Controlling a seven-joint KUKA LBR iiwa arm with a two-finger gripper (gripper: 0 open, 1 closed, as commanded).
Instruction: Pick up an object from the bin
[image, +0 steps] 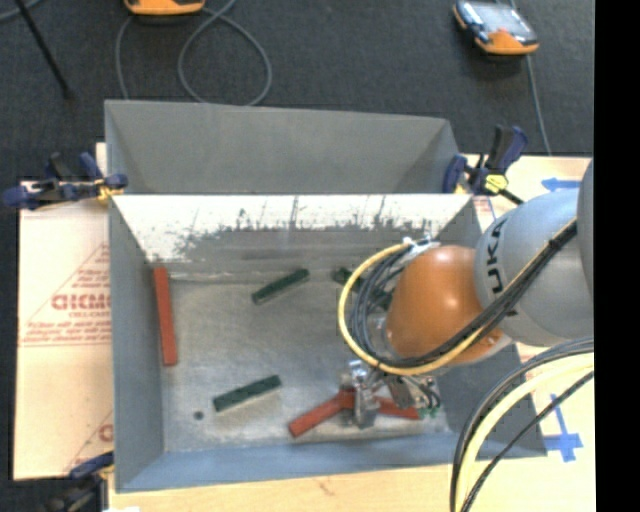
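My gripper (362, 402) reaches down at the bin's front right, just under the orange wrist cover. Its metal fingers stand right at a red flat stick (318, 416) that lies slanted on the bin floor near the front wall. A second red piece (403, 410) shows just to the right of the fingers. Whether the fingers close round the red stick is not visible. A dark green stick (246, 393) lies to the left of it on the floor.
Another dark green stick (280, 285) lies toward the back middle, with a small dark green piece (342, 273) beside the arm. A long red stick (164, 315) rests along the left wall. The arm and its cables cover the right side of the bin.
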